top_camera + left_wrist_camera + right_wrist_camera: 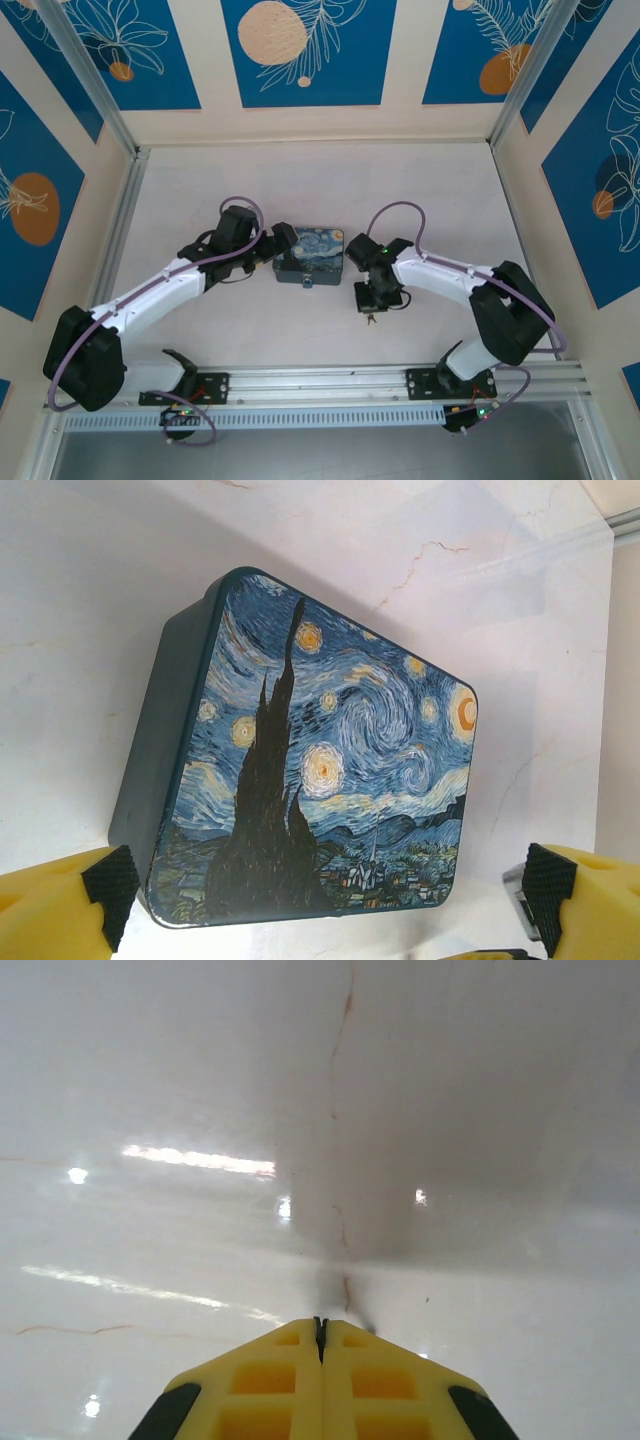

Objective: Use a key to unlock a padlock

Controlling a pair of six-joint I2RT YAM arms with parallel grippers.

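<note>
Veined white table; blue-panelled walls

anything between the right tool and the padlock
Nothing visible: in the top view, bare table lies between the right tool and the padlock, which sits at the near edge of the box.

We are noting the box showing a swirling blue-and-yellow night sky, sides dark teal. The table is reading white with faint brown veins. The left gripper and right gripper are showing yellow fingers.
</note>
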